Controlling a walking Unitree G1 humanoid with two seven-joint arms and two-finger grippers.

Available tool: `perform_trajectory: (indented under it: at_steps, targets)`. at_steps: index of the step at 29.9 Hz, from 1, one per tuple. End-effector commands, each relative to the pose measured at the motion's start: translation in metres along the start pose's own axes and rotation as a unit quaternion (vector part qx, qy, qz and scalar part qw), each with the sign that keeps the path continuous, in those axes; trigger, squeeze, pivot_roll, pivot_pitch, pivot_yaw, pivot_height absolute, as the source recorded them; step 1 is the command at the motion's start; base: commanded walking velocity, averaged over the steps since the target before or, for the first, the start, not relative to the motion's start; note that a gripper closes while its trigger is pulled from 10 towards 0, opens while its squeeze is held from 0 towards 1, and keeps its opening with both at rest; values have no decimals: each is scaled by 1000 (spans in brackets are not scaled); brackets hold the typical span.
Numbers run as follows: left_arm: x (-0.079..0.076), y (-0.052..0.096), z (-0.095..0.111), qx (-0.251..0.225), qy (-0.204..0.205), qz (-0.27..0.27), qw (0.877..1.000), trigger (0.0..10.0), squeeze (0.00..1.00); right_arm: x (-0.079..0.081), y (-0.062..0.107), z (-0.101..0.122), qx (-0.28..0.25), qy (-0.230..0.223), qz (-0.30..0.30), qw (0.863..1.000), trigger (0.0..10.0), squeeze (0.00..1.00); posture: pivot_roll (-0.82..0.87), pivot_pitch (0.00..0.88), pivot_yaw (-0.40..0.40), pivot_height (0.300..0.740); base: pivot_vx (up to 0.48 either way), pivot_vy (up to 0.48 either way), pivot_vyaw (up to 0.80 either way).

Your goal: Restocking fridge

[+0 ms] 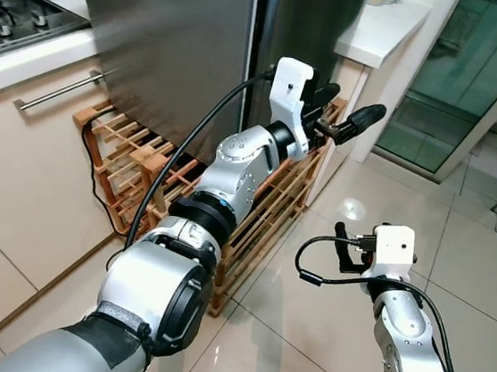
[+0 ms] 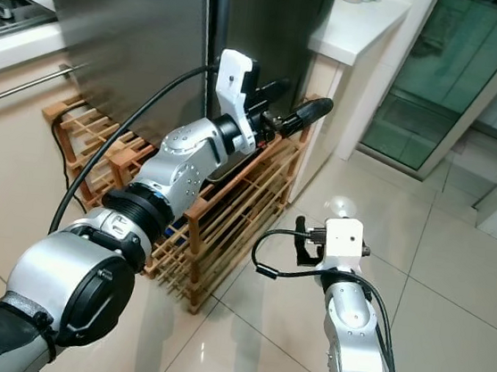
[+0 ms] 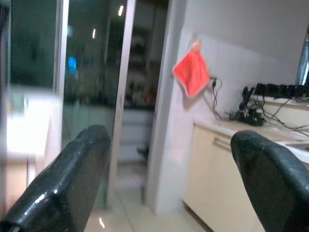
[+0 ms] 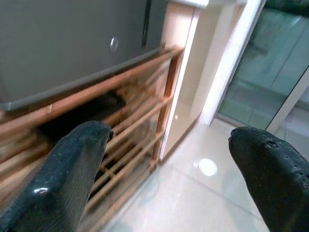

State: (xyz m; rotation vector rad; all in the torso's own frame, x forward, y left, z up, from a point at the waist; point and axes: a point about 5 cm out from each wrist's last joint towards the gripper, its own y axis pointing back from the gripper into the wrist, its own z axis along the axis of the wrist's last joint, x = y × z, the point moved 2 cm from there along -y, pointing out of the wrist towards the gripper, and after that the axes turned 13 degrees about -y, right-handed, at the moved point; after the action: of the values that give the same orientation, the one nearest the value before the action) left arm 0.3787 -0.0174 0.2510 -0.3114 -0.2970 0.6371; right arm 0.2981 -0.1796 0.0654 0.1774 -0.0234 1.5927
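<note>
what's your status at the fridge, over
Left tool open, raised by the fridge doors, which are closed. Right tool open, low over the floor, empty. Wooden rack stands under the fridge.

- We see a bright room in both eye views, sharp and clear.
- A round white spot of glare shines on the glossy floor tiles [image 1: 351, 208].
- The steel fridge door [image 1: 170, 42] looks grey and dull, with soft light on it.
- The left wrist view is blurry and darker; small lights glow in the glass door [image 3: 91, 72].
- The black fingers [image 4: 72, 169] look fuzzy up close.
</note>
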Motion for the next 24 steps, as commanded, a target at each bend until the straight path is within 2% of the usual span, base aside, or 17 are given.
perform_trajectory:
  at_steps: [1, 3, 4, 7, 8, 9, 10, 11, 12, 14, 15, 16, 17, 19, 20, 22, 24]
  targets:
    - [-12, 14, -17, 3, 15, 21, 1000, 10000, 0, -3, -4, 22, -39, -6, -11, 999, 10000, 0, -113, 0, -1, 740, 0, 0, 0]
    - [14, 44, -23, 24, -14, 67, 997, 10000, 0, -5, -3, 29, -53, -8, -15, 998, 10000, 0, -96, 0, 14, 740, 0, 0, 0]
    - [14, 44, -23, 24, -14, 67, 997, 10000, 0, -5, -3, 29, -53, -8, -15, 998, 10000, 0, -96, 0, 14, 740, 0, 0, 0]
    - [47, 91, -23, 56, -45, 129, 989, 10000, 0, -7, -2, 37, -70, -8, -19, 997, 10000, 0, -77, 0, 22, 740, 0, 0, 0]
    - [53, 101, -21, 61, -52, 143, 986, 10000, 0, -8, -2, 38, -73, -10, -22, 997, 10000, 0, -75, 0, 24, 740, 0, 0, 0]
    - [53, 101, -21, 61, -52, 143, 986, 10000, 0, -8, -2, 38, -73, -10, -22, 997, 10000, 0, -75, 0, 24, 740, 0, 0, 0]
    - [66, 133, -24, 90, -76, 200, 973, 10000, 0, -5, -6, 40, -78, -12, -23, 997, 10000, 0, -66, 0, 31, 740, 0, 0, 0]
    - [66, 133, -24, 90, -76, 200, 973, 10000, 0, -5, -6, 40, -78, -12, -23, 997, 10000, 0, -66, 0, 31, 740, 0, 0, 0]
    - [69, 155, -31, 121, -102, 234, 959, 10000, 0, -2, -9, 42, -82, -13, -21, 996, 10000, 0, -60, 0, 25, 740, 0, 0, 0]
    - [68, 162, -34, 135, -115, 242, 954, 10000, 0, 0, -10, 44, -84, -14, -20, 996, 10000, 0, -57, 0, 23, 740, 0, 0, 0]
    - [66, 174, -42, 158, -126, 265, 943, 10000, 0, 0, -10, 46, -87, -15, -21, 996, 10000, 0, -51, 0, 9, 740, 0, 0, 0]
    - [60, 203, -51, 191, -129, 322, 918, 10000, 0, -6, -3, 52, -115, -19, -60, 991, 10000, 0, -41, 0, -10, 740, 0, 0, 0]
    - [54, 216, -53, 199, -125, 342, 910, 10000, 0, -9, 4, 52, -124, -17, -79, 989, 10000, 0, -28, 0, -28, 740, 0, 0, 0]
    - [45, 235, -49, 207, -126, 360, 901, 10000, 0, -10, 18, 54, -135, -2, -83, 987, 10000, 0, -20, 0, -42, 740, 0, 0, 0]
    - [45, 235, -49, 207, -126, 360, 901, 10000, 0, -10, 18, 54, -135, -2, -83, 987, 10000, 0, -20, 0, -42, 740, 0, 0, 0]
    - [33, 260, -31, 216, -134, 374, 892, 10000, 0, -16, 39, 66, -150, 18, -74, 986, 10000, 0, -12, 0, -49, 740, 0, 0, 0]
    - [27, 266, -27, 222, -131, 369, 893, 10000, 0, -16, 48, 68, -146, 25, -57, 987, 10000, 0, -9, 0, -51, 740, 0, 0, 0]
